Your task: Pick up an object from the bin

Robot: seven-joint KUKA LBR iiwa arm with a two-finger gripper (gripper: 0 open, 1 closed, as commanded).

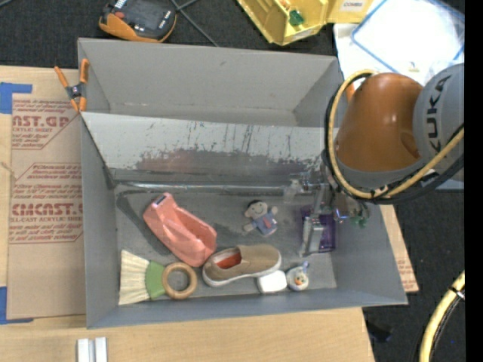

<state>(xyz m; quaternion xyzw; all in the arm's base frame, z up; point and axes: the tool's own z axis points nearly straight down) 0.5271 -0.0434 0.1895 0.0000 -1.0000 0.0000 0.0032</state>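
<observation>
Now, your claw (pixel 311 232) hangs low at about four o'clock on the floor of the bin (pixel 204 89), right beside a small purple block (pixel 326 232); whether it is apart, together or clamped on that block you cannot tell, because the metal and the purple overlap; the arm (pixel 445 119) enters from three o'clock, so this block is likely the nearest reach; it also stands clear of the beige shoe (pixel 245 262) at six o'clock and the pink bag (pixel 179 231) at eight, which should leave room for a clean lift; check the grip before you raise.
</observation>
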